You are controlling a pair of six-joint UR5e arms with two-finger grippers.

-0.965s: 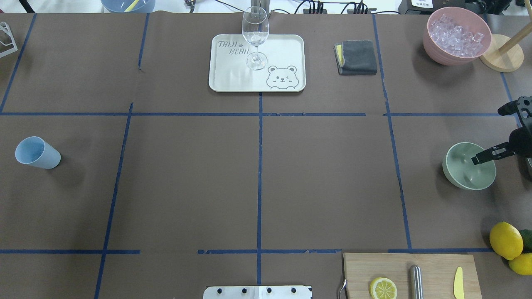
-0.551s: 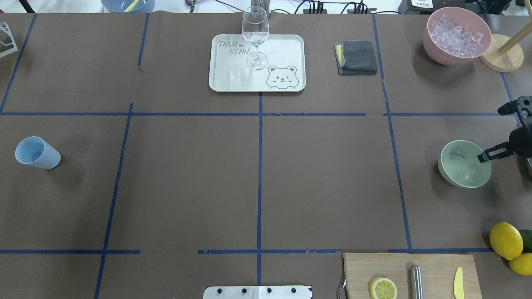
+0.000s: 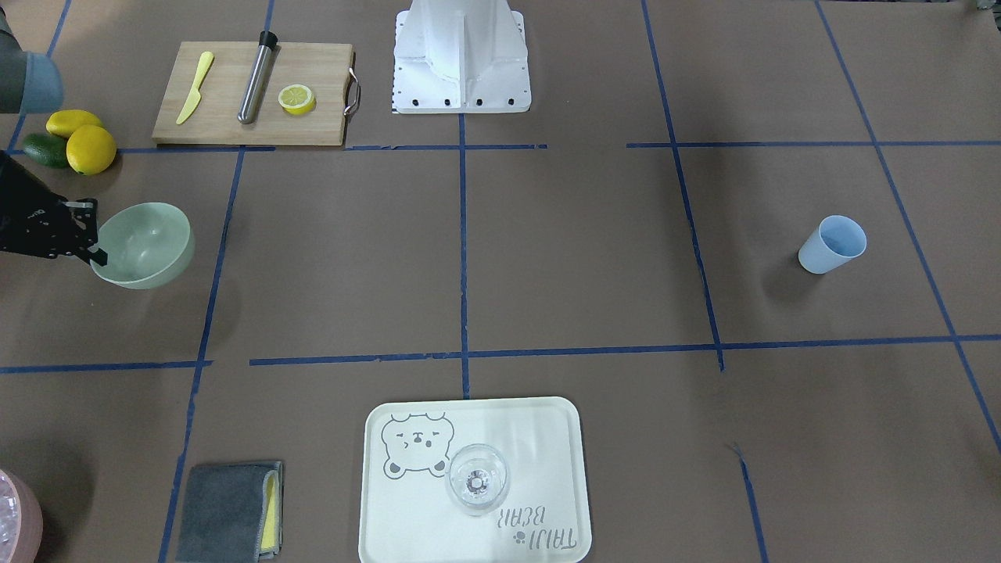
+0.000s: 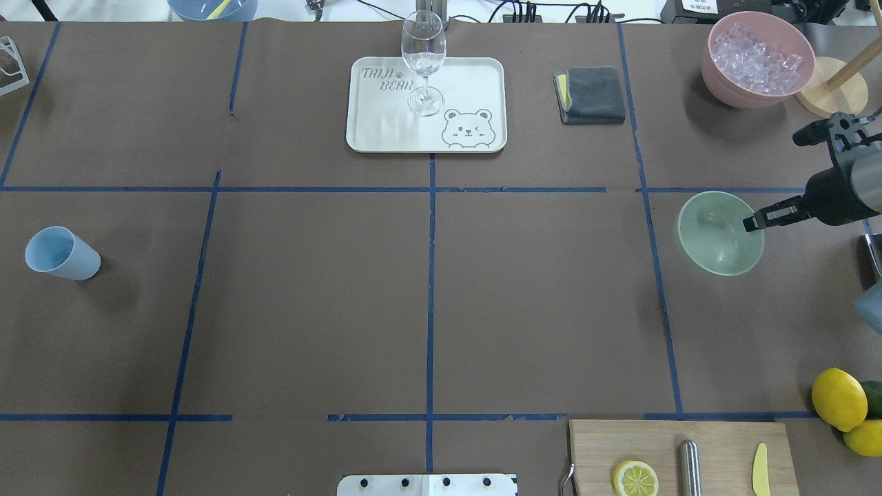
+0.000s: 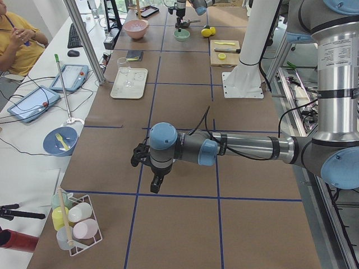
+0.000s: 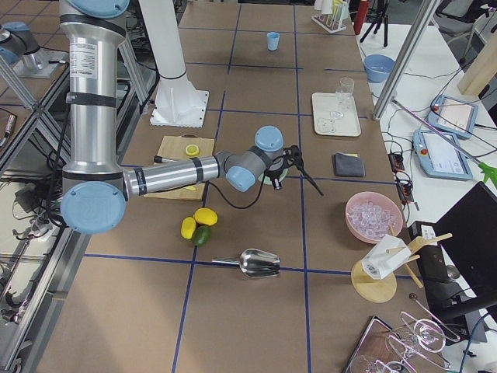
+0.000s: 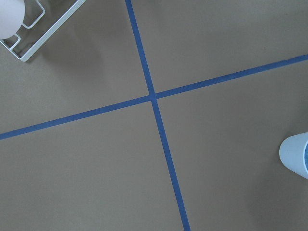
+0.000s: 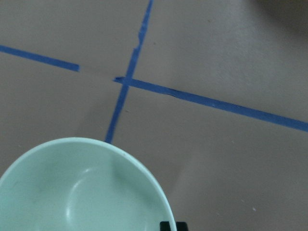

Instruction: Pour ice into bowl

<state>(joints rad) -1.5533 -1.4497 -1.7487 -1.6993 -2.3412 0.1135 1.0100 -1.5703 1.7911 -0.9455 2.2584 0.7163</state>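
**Empty bowl held by its rim, ice well apart at the far corner**

Nearest the robot, on its right, a wooden cutting board (image 4: 723, 441) is laid out with a lemon slice (image 4: 634, 478). A metal scoop (image 6: 260, 264) lies on the paper just beyond the whole lemons, within reach of the right arm, presumably for moving ice.

Further out, the mint-green bowl (image 4: 710, 244) is held at its right edge by the right gripper (image 4: 752, 222). The jaws are seen nearly closed on the rim, with one fingertip inside the wall and the other judged to be outside it. A rim pinch is probably used because the bowl is too wide to be spanned. The bowl is empty and seems slightly tipped. It is held clear of the paper.

The ice (image 4: 756, 54) is heaped in the pink container (image 4: 730, 93) at the far right corner, well apart from the bowl. The bowl is judged to be on its way toward the middle of the table, with no pouring begun.

On the opposite side, the left gripper (image 5: 156, 185) hangs over bare paper near the blue cup (image 4: 63, 253), apparently parked out of the way. How far its jaws are open cannot be told.

At the far edge, a wine glass (image 4: 423, 55) stands on a bear-printed tray (image 4: 468, 83).
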